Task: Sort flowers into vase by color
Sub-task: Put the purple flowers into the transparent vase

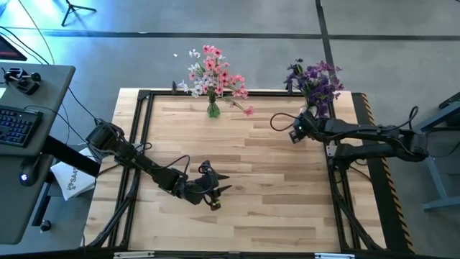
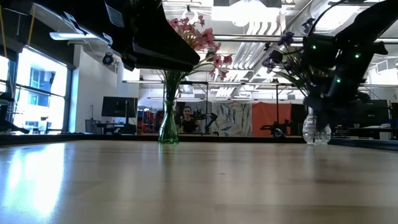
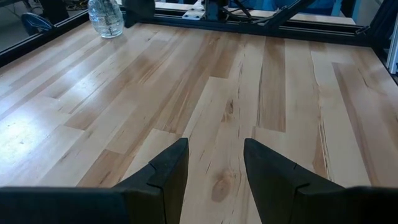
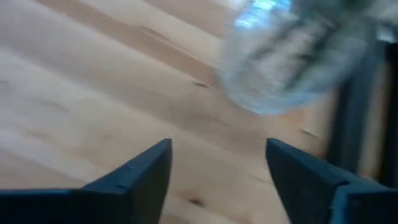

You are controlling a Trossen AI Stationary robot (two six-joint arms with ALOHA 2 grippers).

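Observation:
A green glass vase (image 1: 213,110) at the table's far edge holds pink and white flowers (image 1: 213,74); it also shows in the low view (image 2: 168,127). A clear glass vase (image 2: 316,132) at the far right corner holds purple flowers (image 1: 316,81); the clear vase (image 3: 106,17) is also in the left wrist view, and blurred in the right wrist view (image 4: 283,65). My left gripper (image 1: 219,188) is open over the table's near middle, holding nothing. My right gripper (image 1: 295,132) is open, just left of the clear vase, holding nothing.
Bare wood planks (image 3: 205,93) fill the table's middle. A black metal frame (image 1: 144,97) runs around the table. Left of the table stands a desk with a keyboard (image 1: 13,124). A person (image 2: 185,119) shows in the room beyond.

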